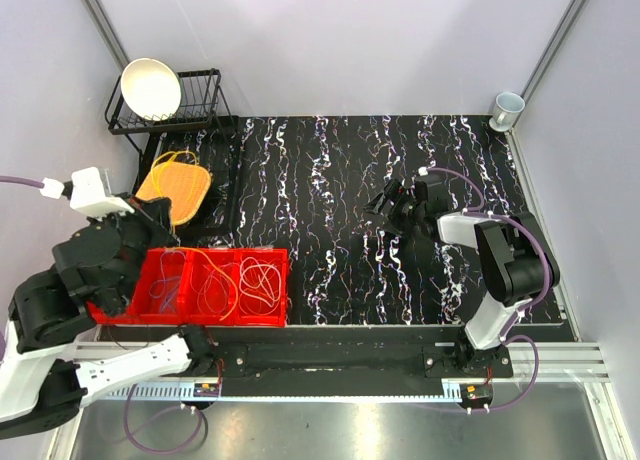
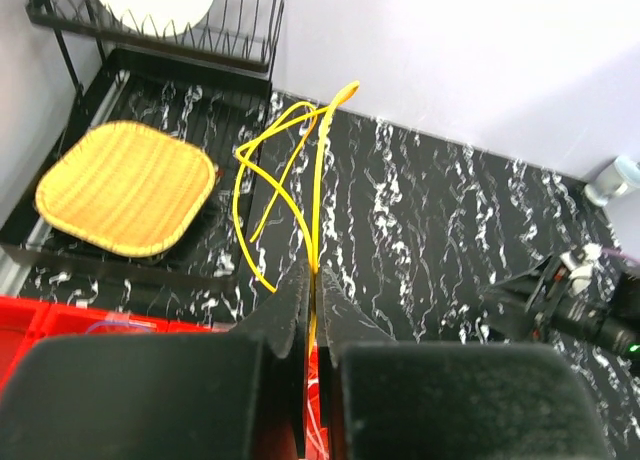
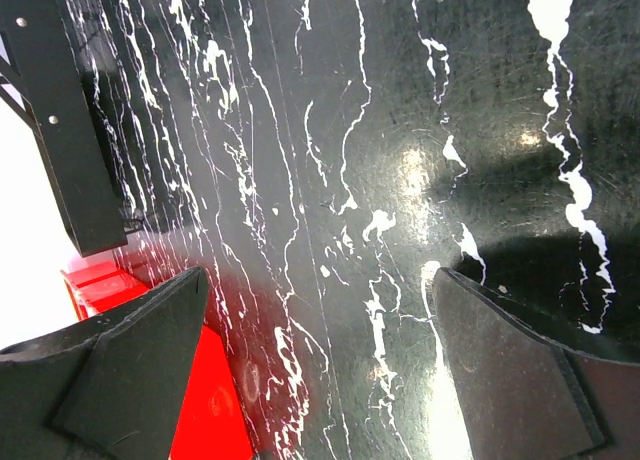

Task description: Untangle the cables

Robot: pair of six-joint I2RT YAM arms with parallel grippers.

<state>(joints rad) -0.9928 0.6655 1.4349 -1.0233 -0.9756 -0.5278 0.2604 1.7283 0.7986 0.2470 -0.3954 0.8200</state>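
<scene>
The left gripper (image 2: pixel 313 280) was clamped on a yellow cable (image 2: pixel 316 170), held up at frame centre. The other cables (image 1: pixel 258 280) lay apparently separated in the red tray (image 1: pixel 285 280), lower left, so the task was probably mostly done. The right gripper (image 3: pixel 320 320) hung with its fingers apart.

black marbled mat (image 1: pixel 330 180) carries a red bin (image 1: pixel 283 285), wire rack (image 1: pixel 200 98) and cup (image 1: pixel 507 108).

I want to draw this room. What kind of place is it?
Probably a robot practice booth, not a real kitchen: plain pale walls around a black white-veined mat, with a black wire dish rack and a red plastic tray of coiled cables.
</scene>
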